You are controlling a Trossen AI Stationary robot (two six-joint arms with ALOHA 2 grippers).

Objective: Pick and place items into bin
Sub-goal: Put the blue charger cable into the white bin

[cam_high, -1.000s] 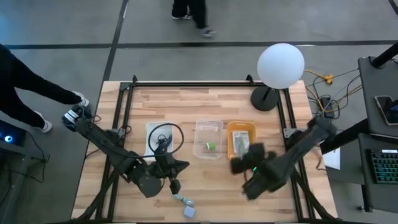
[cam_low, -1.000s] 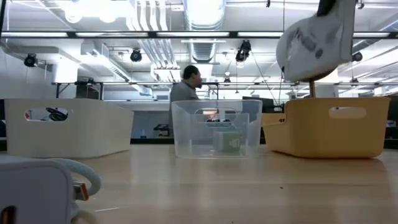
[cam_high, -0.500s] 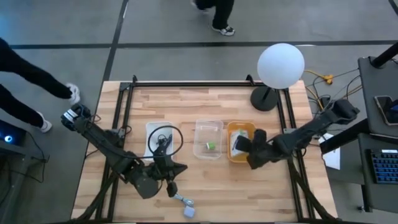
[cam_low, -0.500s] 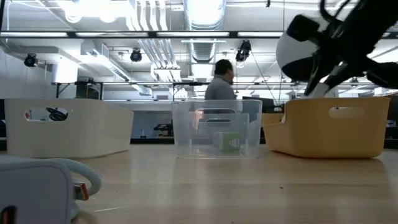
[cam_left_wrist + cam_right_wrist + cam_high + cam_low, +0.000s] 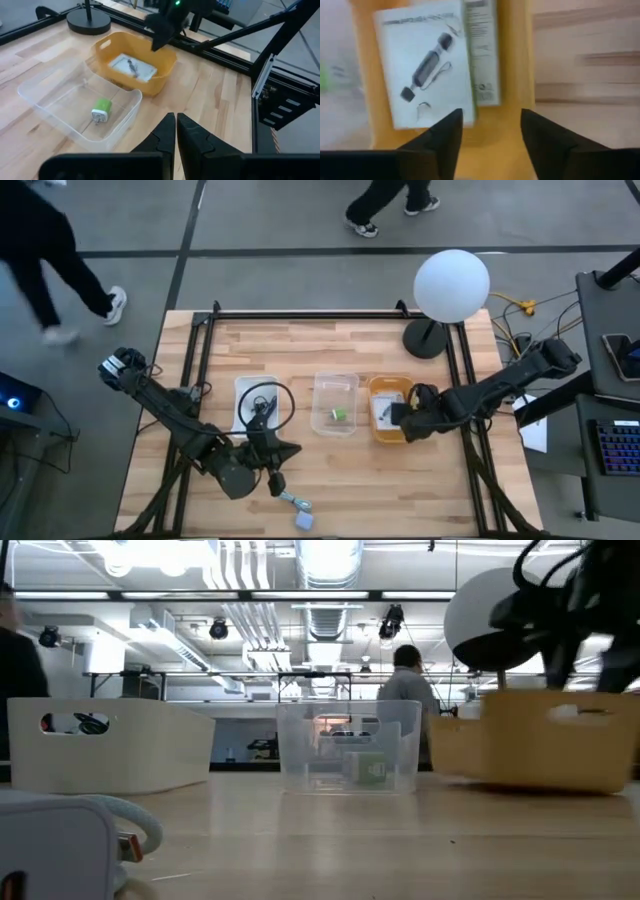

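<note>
While right gripper (image 5: 397, 416) gapes empty over yellow bin (image 5: 404, 436) | flat card (image 5: 422, 67) inside | left gripper (image 5: 176, 131) pinched closed

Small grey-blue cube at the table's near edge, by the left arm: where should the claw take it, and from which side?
Judging by its pose, come straight down on the grey-blue cube and pinch two opposite flat faces. It sits on bare wood with open space around it, save for the cable beside it. The left claw, shut now, is nearest and would need opening first.

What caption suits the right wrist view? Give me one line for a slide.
Right gripper, fingers open and empty, hovers over the yellow bin holding white printed packets.
</note>
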